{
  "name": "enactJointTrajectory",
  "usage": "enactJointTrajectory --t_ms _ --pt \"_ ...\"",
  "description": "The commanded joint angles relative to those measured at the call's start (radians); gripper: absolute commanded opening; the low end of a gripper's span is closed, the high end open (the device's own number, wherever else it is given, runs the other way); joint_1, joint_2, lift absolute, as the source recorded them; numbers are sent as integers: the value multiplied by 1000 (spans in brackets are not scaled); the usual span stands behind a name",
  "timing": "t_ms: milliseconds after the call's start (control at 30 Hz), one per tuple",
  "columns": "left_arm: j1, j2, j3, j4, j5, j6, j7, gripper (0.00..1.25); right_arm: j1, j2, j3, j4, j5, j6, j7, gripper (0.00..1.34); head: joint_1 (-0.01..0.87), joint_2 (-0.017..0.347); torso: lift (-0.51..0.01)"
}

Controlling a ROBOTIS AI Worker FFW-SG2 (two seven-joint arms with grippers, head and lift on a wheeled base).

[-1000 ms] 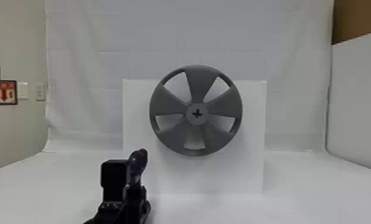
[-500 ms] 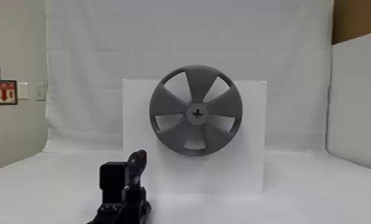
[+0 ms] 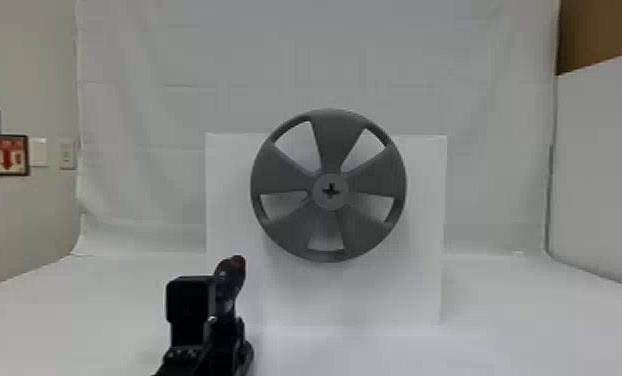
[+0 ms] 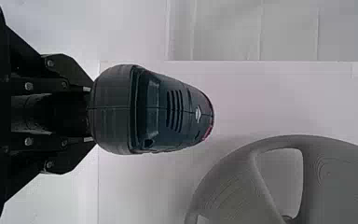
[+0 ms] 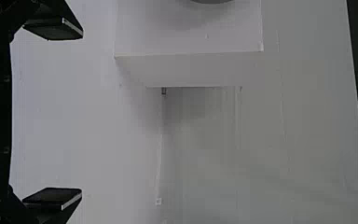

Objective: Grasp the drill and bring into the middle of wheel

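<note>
"Head view: what stands on the broad white table (image 3: 505, 310)?" asks the first.

"A white box-like stand (image 3: 420, 280) at the far side, bearing a round grey five-spoked wheel (image 3: 329, 177)," says the second.

"And the claws?"

"The right gripper (image 5: 81, 112) is spread, with nothing between its fingers. The left gripper (image 4: 91, 113) is pinching the dark plastic drill (image 4: 154, 112), nearer than the wheel, left of its middle and lower."

"So the grasp looks done?"

"Seemingly; holding it still is the step in hand. Next calls for opening the left gripper to let go of the drill."

"What sets the views apart?"

"Head view gives the wheel's full round; left wrist view crops it but reveals the drill's vent slots (image 4: 174, 111). Right wrist view adds the stand's depth."
</note>
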Motion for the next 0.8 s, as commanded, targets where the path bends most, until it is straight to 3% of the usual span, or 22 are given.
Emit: enactJointTrajectory --t_ms 0,133,267,400,567,767 --pt "5 1 -1 3 0 -24 0 298 0 -2 3 2 0 0 0 1226 54 31 -403" --pt "7 6 -3 5 -2 -30 0 367 0 -2 9 6 0 0 0 1226 54 31 -403" --pt "7 9 -3 5 -2 -30 0 640 -2 -5 14 9 0 0 0 1226 54 31 -403" --pt "7 12 -4 5 0 -31 0 677 -2 -6 20 12 0 0 0 1226 54 31 -403" --pt "8 12 -4 6 1 -33 0 825 -3 -6 23 14 0 0 0 1226 54 31 -403" --pt "10 14 0 6 -5 -36 -15 1140 -3 -6 28 17 0 0 0 1226 54 31 -403"
